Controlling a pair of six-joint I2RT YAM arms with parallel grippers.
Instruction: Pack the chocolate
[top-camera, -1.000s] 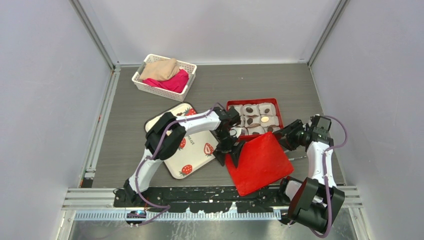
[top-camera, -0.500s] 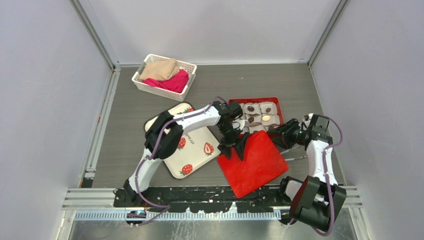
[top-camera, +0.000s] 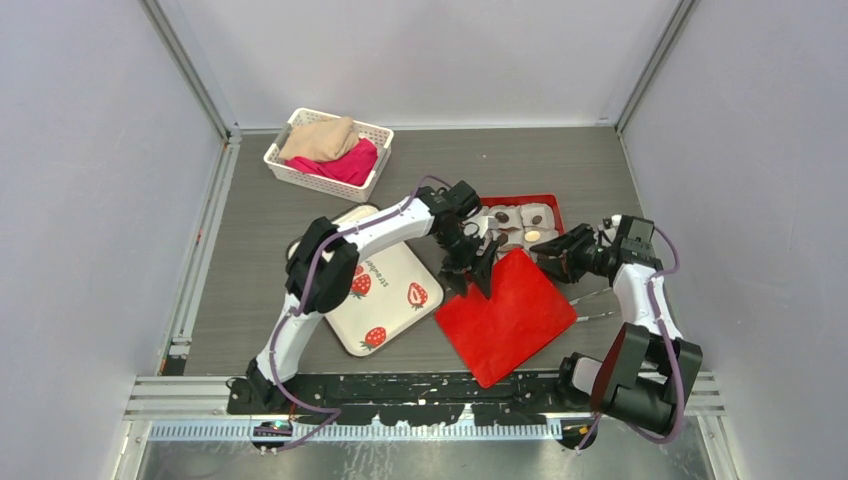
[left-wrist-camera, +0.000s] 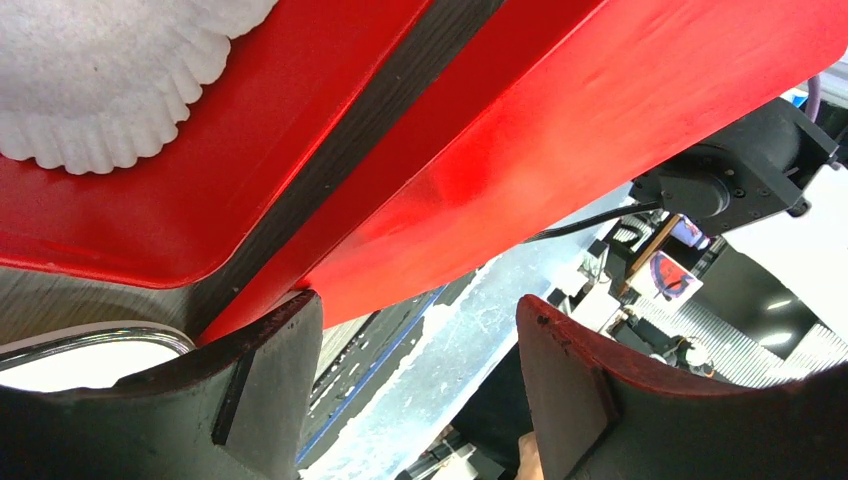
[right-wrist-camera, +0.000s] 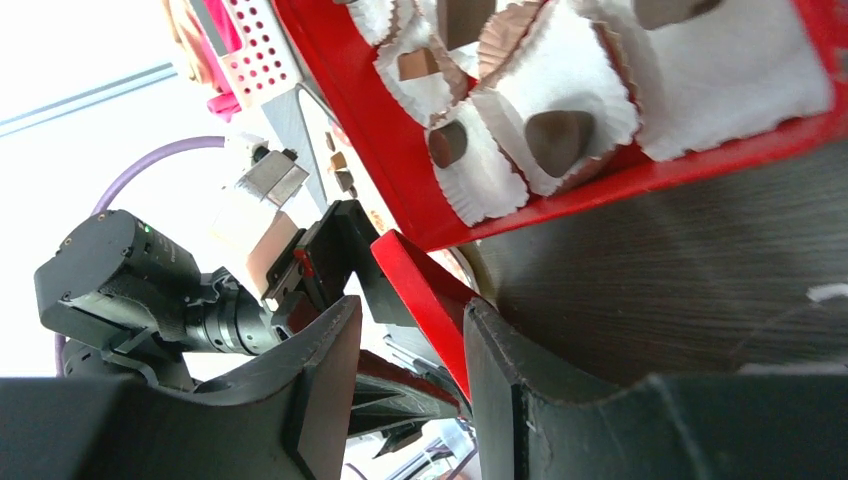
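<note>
The red box (top-camera: 548, 201) holds white paper cups with dark chocolate lumps (top-camera: 537, 216). The red lid (top-camera: 510, 310) lies tilted, its far corner over the box's near rows. My left gripper (top-camera: 472, 278) is open at the lid's left edge. In the left wrist view the lid (left-wrist-camera: 600, 110) rests on one fingertip of that gripper (left-wrist-camera: 415, 305), beside the box (left-wrist-camera: 200, 190). My right gripper (top-camera: 548, 258) is at the lid's far right corner. In the right wrist view the lid's edge (right-wrist-camera: 425, 290) stands between its open jaws (right-wrist-camera: 412, 310), against one finger, below chocolates (right-wrist-camera: 557, 135).
A strawberry-print tray (top-camera: 385, 295) lies left of the lid, under the left arm. Metal tongs (top-camera: 592, 304) lie on the table right of the lid. A white basket (top-camera: 300, 178) with cloths stands at the back left.
Both grippers have moved away from the arm bases toward the box, and the lid has slid with them, now covering more of the box's near rows.
</note>
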